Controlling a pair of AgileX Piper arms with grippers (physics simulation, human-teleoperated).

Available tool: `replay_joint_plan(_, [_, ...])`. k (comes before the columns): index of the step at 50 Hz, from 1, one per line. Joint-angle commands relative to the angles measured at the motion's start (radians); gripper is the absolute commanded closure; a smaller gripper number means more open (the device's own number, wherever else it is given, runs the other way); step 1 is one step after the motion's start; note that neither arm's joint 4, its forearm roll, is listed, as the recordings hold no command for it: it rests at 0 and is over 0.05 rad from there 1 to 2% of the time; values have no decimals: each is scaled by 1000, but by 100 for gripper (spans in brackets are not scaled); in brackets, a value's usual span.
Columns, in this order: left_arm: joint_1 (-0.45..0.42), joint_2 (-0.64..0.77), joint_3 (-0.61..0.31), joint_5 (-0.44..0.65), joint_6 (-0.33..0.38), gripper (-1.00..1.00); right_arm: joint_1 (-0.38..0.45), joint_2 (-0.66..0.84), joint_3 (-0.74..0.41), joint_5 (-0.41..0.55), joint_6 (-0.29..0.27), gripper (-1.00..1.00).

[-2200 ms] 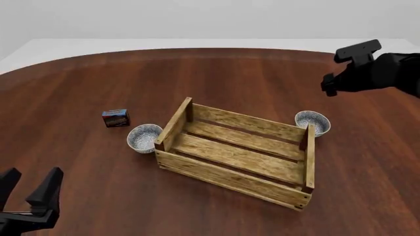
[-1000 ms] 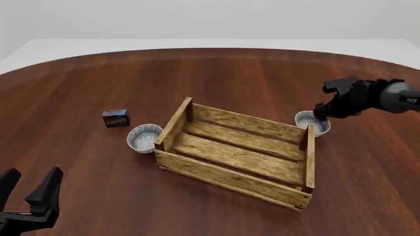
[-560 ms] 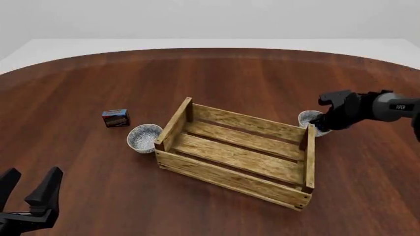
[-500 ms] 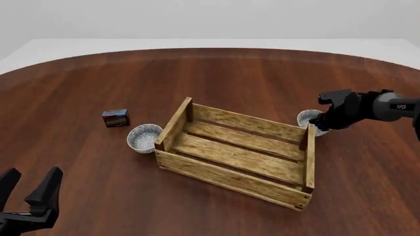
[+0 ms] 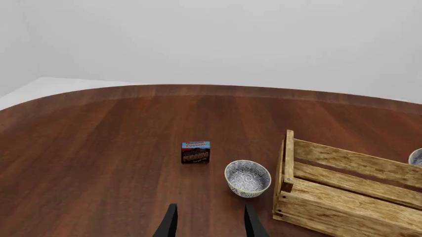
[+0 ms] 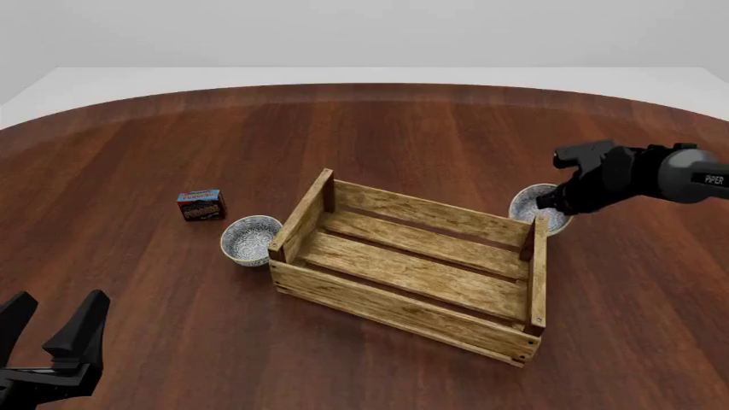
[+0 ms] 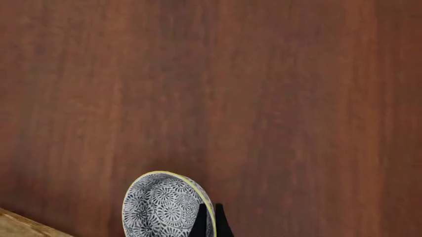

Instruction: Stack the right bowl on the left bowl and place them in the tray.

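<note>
The right bowl [image 6: 528,205], white with a dark pattern, is just beyond the tray's right end. It is tilted, and my right gripper [image 6: 556,201] is shut on its rim. In the right wrist view both fingers [image 7: 211,223] pinch the rim of the right bowl [image 7: 161,210]. The left bowl [image 6: 251,239] stands upright against the left end of the tray [image 6: 411,273], a light-wood slatted crate. My left gripper [image 6: 51,329] is open near the front left, well short of the left bowl [image 5: 248,177]. In the left wrist view the left gripper [image 5: 209,224] holds nothing.
A small dark red-blue box [image 6: 201,205] lies left of the left bowl and shows as the box [image 5: 195,152] in the left wrist view. The tray [image 5: 343,197] sits askew on the brown wooden table. The table's curved far edge runs behind it all.
My right gripper came down from high at the far right to the right bowl and shut on its rim. The bowl is now tilted and slightly raised. The left arm has not moved.
</note>
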Motion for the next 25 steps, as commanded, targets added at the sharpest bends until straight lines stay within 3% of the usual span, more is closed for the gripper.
replay_joint_plan(1, [2,-33,0,25,-1,-100,8,-153,44,3,5,100])
replay_joint_plan(25, [4,-21,0,14,0,-100,-21,-256,-23,43,-17,100])
